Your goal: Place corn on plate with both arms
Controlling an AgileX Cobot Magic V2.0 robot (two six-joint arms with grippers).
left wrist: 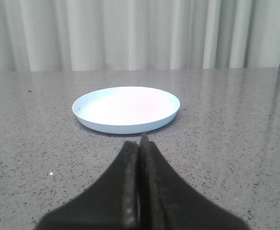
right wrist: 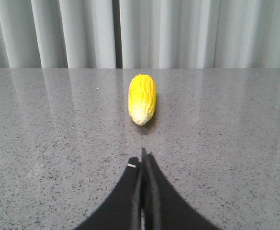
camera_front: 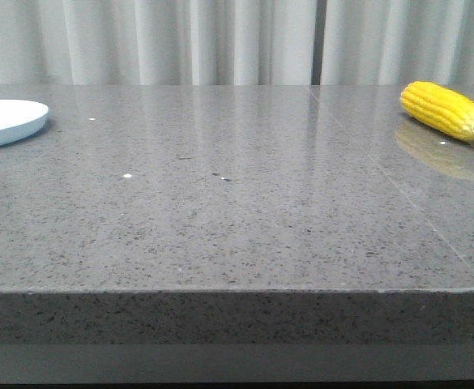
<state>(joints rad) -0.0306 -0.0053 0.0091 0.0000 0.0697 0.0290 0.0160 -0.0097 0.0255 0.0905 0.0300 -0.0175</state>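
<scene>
Both grippers are showing only their black tapered tips at the bottom edge of the wrist views, the rest cut off by the frame. In the left wrist view the left gripper (left wrist: 140,143) is sitting with its jaws pressed together and nothing between them, pointing at the plate (left wrist: 127,109), which is lying whole and bare in the middle of the frame on the grey speckled table (left wrist: 235,143). In the right wrist view the right gripper (right wrist: 143,155) is likewise closed on nothing, with the corn (right wrist: 142,98) lying just above it in the centre of the frame, its paler tip toward the camera.

Neither arm is appearing in the front view. There the plate (camera_front: 8,121) is being cropped by the left edge, and the corn (camera_front: 447,110) is resting at the upper right, its tip possibly clipped by the right edge, well apart from the plate. Pale curtains (camera_front: 220,40) are hanging behind.
</scene>
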